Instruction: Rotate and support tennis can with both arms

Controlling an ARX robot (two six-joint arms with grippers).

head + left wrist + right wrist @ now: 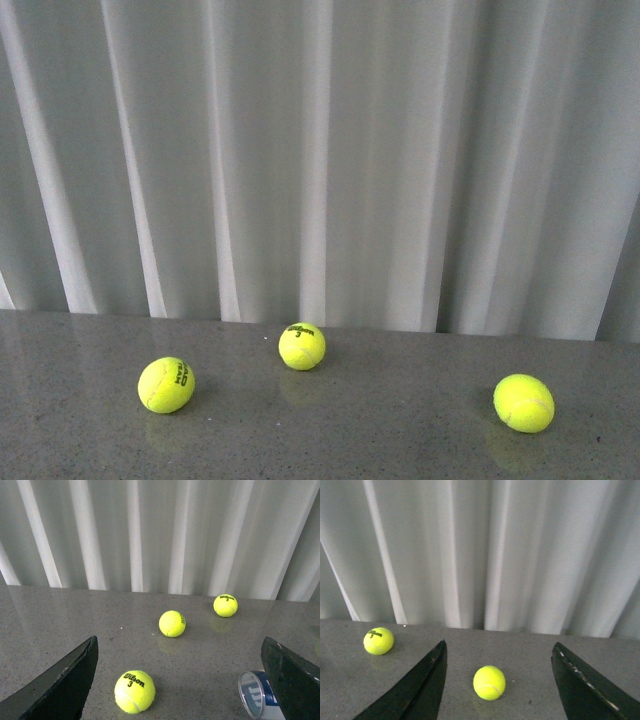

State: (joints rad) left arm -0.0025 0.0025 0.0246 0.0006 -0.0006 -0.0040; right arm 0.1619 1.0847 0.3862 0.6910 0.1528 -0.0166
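The tennis can (257, 695) lies on its side on the grey table, showing only in the left wrist view: silver rim, clear lid end, blue and white label. It lies just inside one black finger (295, 680) of my left gripper (180, 680), which is open and empty. My right gripper (497, 687) is open and empty, its fingers (415, 690) wide apart with a yellow-green tennis ball (489, 682) on the table beyond them. Neither arm shows in the front view, and the can is out of that view.
Three tennis balls lie on the grey table (330, 440) in the front view: left (166, 385), middle (301, 346), right (524, 403). The left wrist view shows three balls too (134, 691) (172, 623) (225, 605). A white pleated curtain (320, 150) hangs behind the table's far edge.
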